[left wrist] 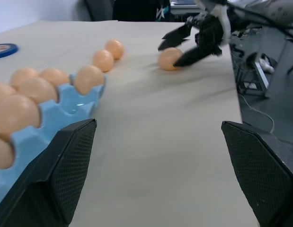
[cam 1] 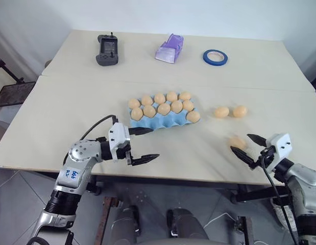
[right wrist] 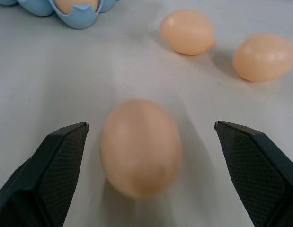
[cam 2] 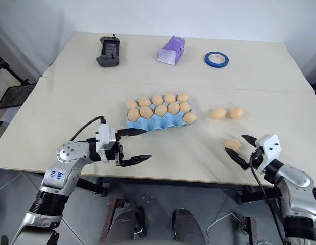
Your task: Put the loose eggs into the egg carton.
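Right gripper (right wrist: pixel 151 137): spread wide, empty, egg (right wrist: pixel 140 147) framed between fingers.
Left gripper (cam 1: pixel 142 144): spread wide, empty, beside carton (cam 1: pixel 160 122).
Risk: egg could be nudged off the table edge by a fingertip.

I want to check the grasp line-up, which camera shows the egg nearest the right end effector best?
The right wrist view: the nearest egg sits large between the open fingers, not yet gripped. The head views show it small on the table by the right end effector. The left wrist view shows it far off.
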`<state>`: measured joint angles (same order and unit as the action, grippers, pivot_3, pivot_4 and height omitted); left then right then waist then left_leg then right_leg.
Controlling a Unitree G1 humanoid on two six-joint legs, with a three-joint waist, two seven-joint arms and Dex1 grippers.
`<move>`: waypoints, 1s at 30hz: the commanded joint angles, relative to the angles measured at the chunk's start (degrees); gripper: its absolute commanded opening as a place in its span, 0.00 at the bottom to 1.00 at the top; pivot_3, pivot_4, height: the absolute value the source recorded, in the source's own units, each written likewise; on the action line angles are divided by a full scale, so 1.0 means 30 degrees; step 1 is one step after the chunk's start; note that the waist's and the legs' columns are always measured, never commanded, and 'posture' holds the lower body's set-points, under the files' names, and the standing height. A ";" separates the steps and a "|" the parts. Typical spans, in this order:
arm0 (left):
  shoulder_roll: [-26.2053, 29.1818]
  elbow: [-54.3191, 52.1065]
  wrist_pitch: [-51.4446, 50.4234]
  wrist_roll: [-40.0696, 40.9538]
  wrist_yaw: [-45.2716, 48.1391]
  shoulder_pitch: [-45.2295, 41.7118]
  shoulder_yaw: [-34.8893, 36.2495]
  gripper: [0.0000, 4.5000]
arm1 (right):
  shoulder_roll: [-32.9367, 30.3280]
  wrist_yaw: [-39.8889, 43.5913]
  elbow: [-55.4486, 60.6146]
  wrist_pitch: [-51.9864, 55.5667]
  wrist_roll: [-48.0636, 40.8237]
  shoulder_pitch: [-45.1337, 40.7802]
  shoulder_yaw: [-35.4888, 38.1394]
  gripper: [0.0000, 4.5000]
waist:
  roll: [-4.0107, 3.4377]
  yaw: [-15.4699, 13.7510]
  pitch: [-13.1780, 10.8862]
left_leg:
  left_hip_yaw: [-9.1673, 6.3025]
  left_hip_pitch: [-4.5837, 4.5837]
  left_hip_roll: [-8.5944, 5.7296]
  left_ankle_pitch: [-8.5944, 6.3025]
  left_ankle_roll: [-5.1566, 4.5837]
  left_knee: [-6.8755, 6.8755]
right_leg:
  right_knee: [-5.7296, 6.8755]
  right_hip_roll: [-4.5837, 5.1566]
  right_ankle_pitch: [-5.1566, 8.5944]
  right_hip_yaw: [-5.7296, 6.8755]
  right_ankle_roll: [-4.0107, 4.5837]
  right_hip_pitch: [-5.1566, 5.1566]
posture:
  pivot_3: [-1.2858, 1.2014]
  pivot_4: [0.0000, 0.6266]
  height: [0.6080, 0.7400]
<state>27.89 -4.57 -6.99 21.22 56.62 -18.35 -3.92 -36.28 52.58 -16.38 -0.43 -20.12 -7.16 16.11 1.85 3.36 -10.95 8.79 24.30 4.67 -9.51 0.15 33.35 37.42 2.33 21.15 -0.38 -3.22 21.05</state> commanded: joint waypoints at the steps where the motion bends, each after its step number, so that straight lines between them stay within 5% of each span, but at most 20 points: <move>1: 0.0271 -0.1227 -0.0116 0.0427 -0.0260 0.0316 0.0628 1.00 | 0.0104 0.0396 -0.0943 -0.0947 0.0290 -0.0773 -0.0336 0.87 | 0.0000 -0.0009 0.0000 | 0.0001 0.0001 0.0000 0.0000 0.0000 -0.0003 | 0.0000 0.0000 0.0000 0.0001 0.0000 0.0003 | 0.52 0.24 1.00; 7: 0.0547 -0.1763 -0.0243 0.0321 -0.0832 0.1254 0.1195 1.00 | 0.0546 0.0560 -0.1515 -0.1619 0.0478 -0.2025 -0.1065 0.43 | -0.0002 0.0035 0.0000 | -0.0003 -0.0001 0.0002 0.0001 0.0001 0.0008 | 0.0006 -0.0002 0.0000 0.0002 -0.0002 -0.0003 | 0.52 0.24 1.00; 9: 0.0638 -0.1807 -0.0224 0.0307 -0.1160 0.1555 0.1463 1.00 | 0.0819 0.0633 -0.1002 -0.1367 0.0327 -0.2494 -0.1470 0.38 | -0.0002 0.0053 -0.0001 | -0.0004 -0.0002 0.0002 0.0000 0.0004 0.0011 | 0.0007 -0.0001 0.0000 0.0002 -0.0001 -0.0002 | 0.52 0.24 1.00; 18: 0.0915 -0.1178 -0.0273 0.0588 -0.2641 0.3323 0.3803 1.00 | 0.3596 -0.1599 0.2440 0.1251 0.1685 -0.6485 -0.5035 0.38 | -0.0006 0.0456 -0.0004 | -0.0005 0.0002 0.0011 0.0003 0.0017 -0.0010 | 0.0033 0.0009 0.0001 0.0004 0.0002 0.0029 | 0.52 0.24 1.00; 27: 0.1169 -0.1978 -0.0140 0.0185 -0.3131 0.4215 0.4238 1.00 | 0.6057 -0.2994 0.0304 0.1344 0.2758 -0.9580 -0.6413 0.38 | -0.0006 0.0372 -0.0003 | 0.0003 0.0109 0.0002 0.0007 0.0033 -0.0060 | 0.0028 0.0027 0.0017 0.0023 0.0031 0.0140 | 0.52 0.24 1.00; 30: 0.1209 -0.2213 -0.0184 0.0260 -0.3386 0.4326 0.4490 1.00 | 0.6296 -0.3230 -0.0376 0.1205 0.2894 -0.9880 -0.6412 0.60 | -0.0006 0.0428 -0.0003 | 0.0006 0.0132 -0.0002 0.0005 0.0030 -0.0059 | 0.0021 0.0029 0.0016 0.0025 0.0030 0.0153 | 0.52 0.24 1.00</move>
<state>30.69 -8.51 -8.16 21.79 46.95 -5.72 8.38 -17.56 43.46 -17.66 4.17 -11.35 -35.72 -4.10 1.83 4.64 -10.96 8.80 24.69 4.67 -9.49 0.24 33.18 37.49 2.42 21.20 -0.31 -3.14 21.51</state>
